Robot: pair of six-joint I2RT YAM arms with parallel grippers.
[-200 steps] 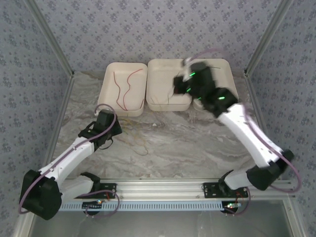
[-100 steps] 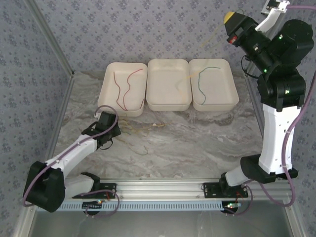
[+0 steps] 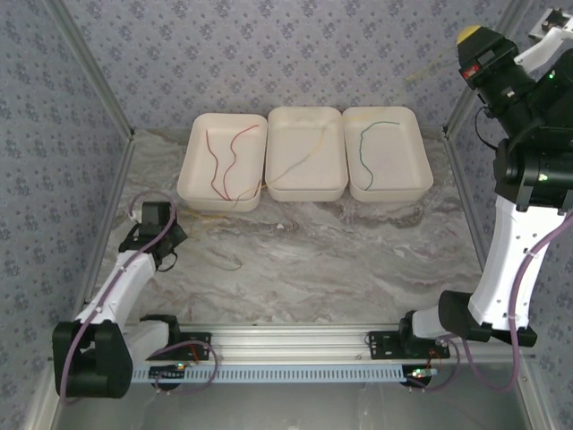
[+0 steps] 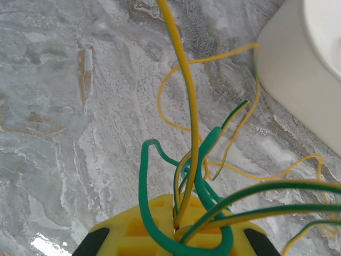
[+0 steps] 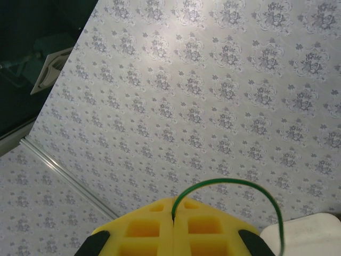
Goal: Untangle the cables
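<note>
- Down and to the left of the middle tray, well apart from it, the left hand sits low over the counter.
- At the left wrist camera, the left hand has its yellow fingers pressed together on a bunch of green and yellow cables. The cables rise straight out of the grip, one green one looping back into it.
- Beyond that bunch, loose yellow loops lie on the counter, some reaching the white wall of the left tray.
- From above, a thin yellow strand lies on the counter between the left hand and the middle tray.
- Touching the middle tray on its left, the left tray holds two red cables.
- Inside the middle tray, one yellow cable runs slantwise across the floor.
- Touching the middle tray on its right, the right tray holds a curved green cable.
- High above and to the right of the middle tray, the right hand is raised against the wallpaper. A pale strand slants from it down toward the middle tray.
- At the right wrist camera, the right hand is closed with its yellow fingers meeting. A thin green cable comes out of the seam and arcs over to the right.
</note>
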